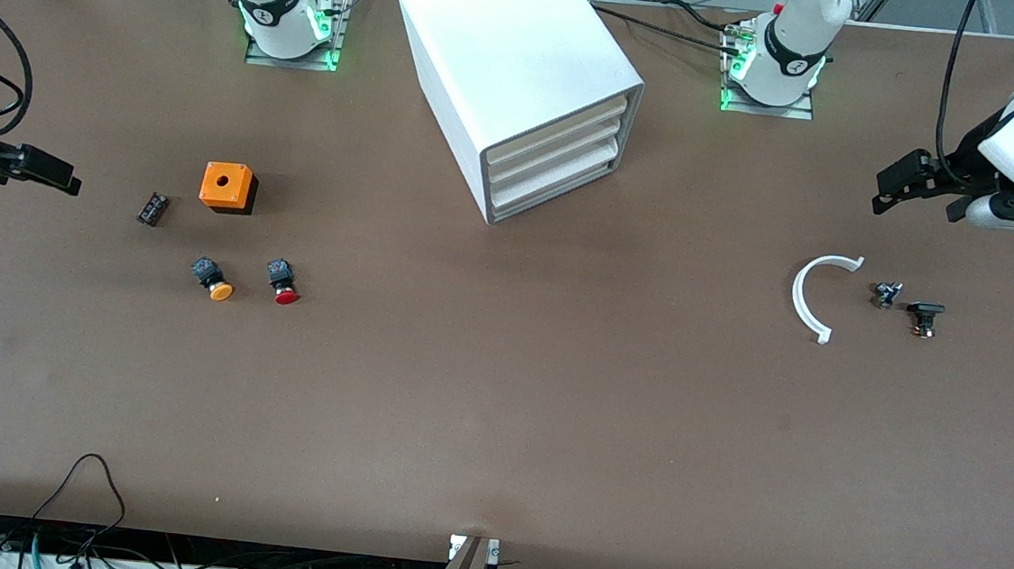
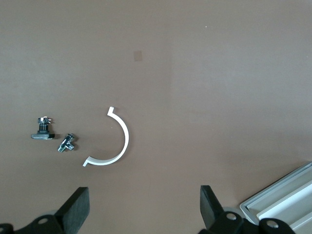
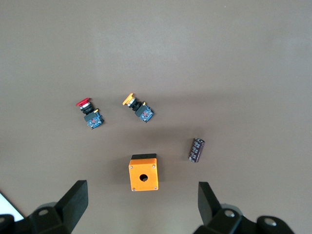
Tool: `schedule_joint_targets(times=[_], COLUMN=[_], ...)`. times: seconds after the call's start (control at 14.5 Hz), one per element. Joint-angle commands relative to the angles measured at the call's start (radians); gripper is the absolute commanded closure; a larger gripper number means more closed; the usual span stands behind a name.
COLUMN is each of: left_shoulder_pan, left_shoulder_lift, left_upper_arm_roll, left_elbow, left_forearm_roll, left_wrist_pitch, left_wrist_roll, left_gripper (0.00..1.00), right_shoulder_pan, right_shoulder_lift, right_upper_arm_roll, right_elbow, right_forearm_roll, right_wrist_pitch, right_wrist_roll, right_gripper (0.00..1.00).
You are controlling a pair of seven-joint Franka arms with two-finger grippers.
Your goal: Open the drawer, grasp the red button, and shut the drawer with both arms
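Lying on the desk beside the orange-capped button (image 1: pixel 212 279), the red-capped button (image 1: pixel 283 281) looks light and rigid; grip its black body. Drawer (image 1: pixel 555 185) shut. Left end effector (image 2: pixel 141 212) and right end effector (image 3: pixel 141 209) hover wide.

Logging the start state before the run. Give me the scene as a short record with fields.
drawer: lowest drawer of the white cabinet, shut like those above it
button: red-capped button on the table toward the right arm's end, beside the orange-capped button
orange box: orange box, farther from the front camera than both buttons
left gripper: left gripper open, over the white curved clip
right gripper: right gripper open, over the orange box
held: nothing
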Motion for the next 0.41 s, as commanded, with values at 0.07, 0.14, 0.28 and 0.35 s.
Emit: schedule_joint_targets(times=[0.07, 0.14, 0.28, 0.35], left_shoulder_pan=[0.002, 0.002, 0.002, 0.002], left_shoulder_lift=[0.010, 0.010, 0.010, 0.010], left_upper_arm_roll=[-0.003, -0.001, -0.005, -0.005], left_elbow=[0.034, 0.034, 0.040, 0.040], left_forearm_roll=[0.002, 0.002, 0.002, 0.002], left_wrist_pitch=[-0.034, -0.034, -0.034, -0.034], left_wrist_roll=[0.022, 0.022, 0.020, 0.022], left_gripper=[0.00, 0.00, 0.00, 0.00], right_shoulder_pan=[0.003, 0.001, 0.003, 0.003], right_shoulder_lift=[-0.074, -0.081, -0.081, -0.083], right_upper_arm_roll=[0.001, 0.001, 0.006, 0.009], right_elbow=[-0.089, -0.101, -0.102, -0.103], right_forearm_roll=[-0.009, -0.009, -0.009, -0.009], right_wrist_pitch=[0.034, 0.037, 0.049, 0.051], right_wrist_roll=[-0.010, -0.010, -0.010, -0.010], right_gripper=[0.00, 0.00, 0.00, 0.00])
